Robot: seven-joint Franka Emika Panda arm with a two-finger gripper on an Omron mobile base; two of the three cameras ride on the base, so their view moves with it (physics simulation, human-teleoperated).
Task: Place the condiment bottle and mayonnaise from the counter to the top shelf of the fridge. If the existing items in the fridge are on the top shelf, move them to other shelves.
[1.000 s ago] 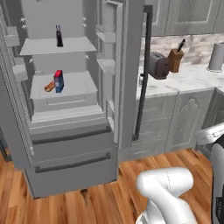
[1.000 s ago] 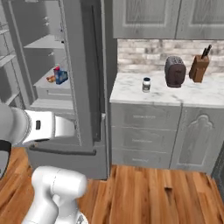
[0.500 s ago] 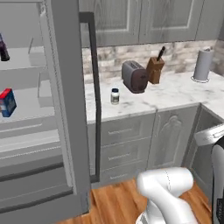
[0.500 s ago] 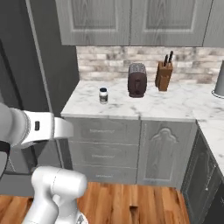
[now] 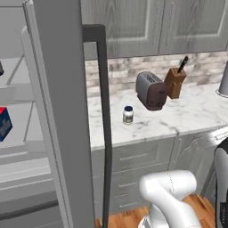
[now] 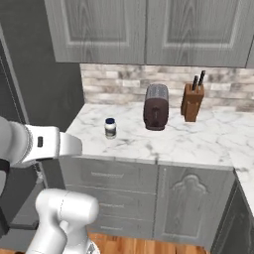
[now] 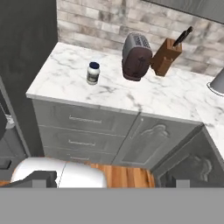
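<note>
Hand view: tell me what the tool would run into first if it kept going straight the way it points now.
Probably the counter or the grey drawers under its front edge, which sit near the middle of the hand view. The mayonnaise stands up and left of that line, so likely missed. Depth is unclear, so this is a rough guess.

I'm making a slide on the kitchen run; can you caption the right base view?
Mayonnaise jar stands on the marble counter, left of the toaster and knife block.
</note>
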